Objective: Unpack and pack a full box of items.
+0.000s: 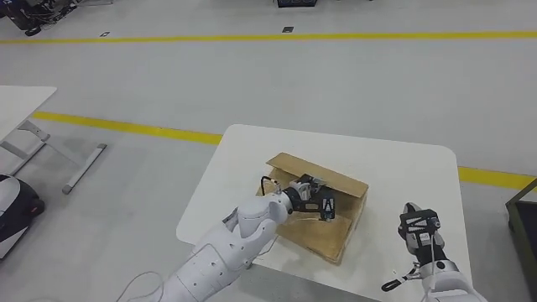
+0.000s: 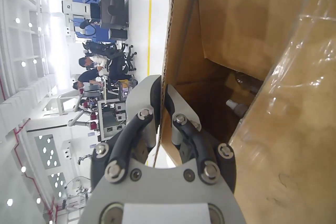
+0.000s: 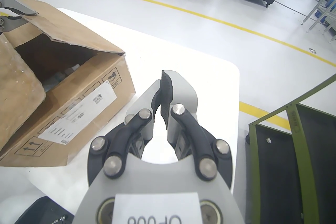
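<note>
Left tool (image 2: 162, 89) was clamped on the box flap (image 2: 181, 12); right tool (image 3: 162, 87) hung pinched, empty. Flap should be swung fully outward, gently.

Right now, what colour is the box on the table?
Brown, plain cardboard; the box shows best in the right wrist view.

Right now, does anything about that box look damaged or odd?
Yes. The box has a raised flap, pinched by the left gripper, whose free edge is ragged and torn. The second flap carries wrinkled clear tape.
</note>
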